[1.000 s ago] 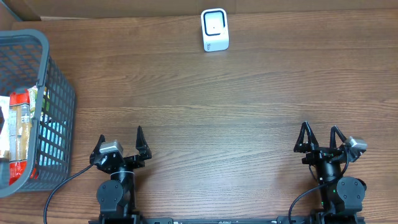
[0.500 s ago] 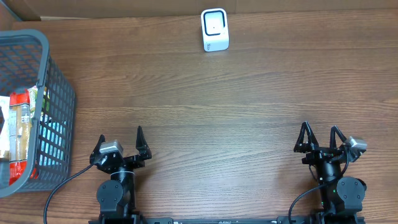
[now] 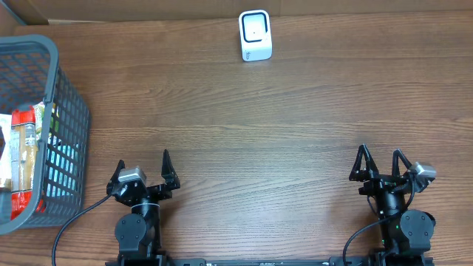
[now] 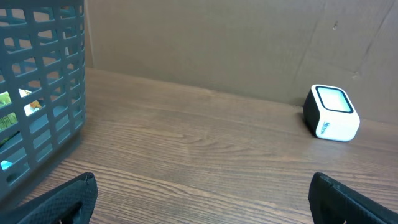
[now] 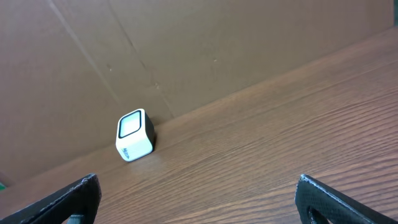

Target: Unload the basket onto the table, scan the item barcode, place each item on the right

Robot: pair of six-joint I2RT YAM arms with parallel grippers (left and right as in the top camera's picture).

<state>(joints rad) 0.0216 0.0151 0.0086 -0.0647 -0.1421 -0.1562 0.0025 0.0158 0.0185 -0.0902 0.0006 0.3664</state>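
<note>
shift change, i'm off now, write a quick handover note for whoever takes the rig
Left gripper: open, empty, at the near edge of the table.
Right gripper: open, empty, also at the near edge.
Basket: on the left side of the table, with packaged items inside.
Scanner: at the far edge, about mid-table, nothing near it.
Done: nothing yet; no item is out of the basket.
Left: pick an item from the basket (the left arm looks nearer), then hold its barcode to the scanner.
</note>
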